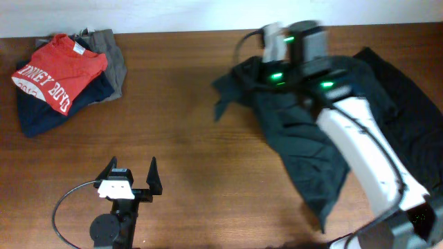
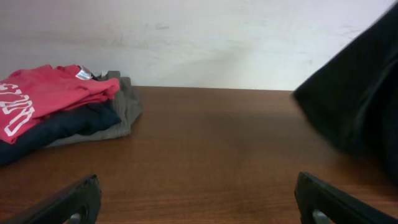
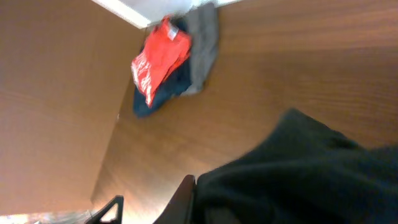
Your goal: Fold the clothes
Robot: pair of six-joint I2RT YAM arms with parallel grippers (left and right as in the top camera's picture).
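Observation:
A black garment (image 1: 304,138) is bunched and partly lifted at the right of the table, with no lettering showing. My right gripper (image 1: 271,38) is stretched to the far middle of the table and is shut on an edge of it. In the right wrist view the black garment (image 3: 298,174) fills the lower right and hides one finger of the right gripper (image 3: 211,205). My left gripper (image 1: 131,166) stands open near the front left, holding nothing. In its wrist view the left gripper (image 2: 199,199) has its fingers far apart over bare wood, and the black garment (image 2: 360,99) hangs at the right.
A stack of folded clothes (image 1: 62,76) lies at the far left corner, red with white lettering on top, then navy, with grey behind. The stack (image 2: 56,106) is ahead-left of my left gripper and shows as folded clothes (image 3: 168,62) in the right wrist view. A pale wall backs the table.

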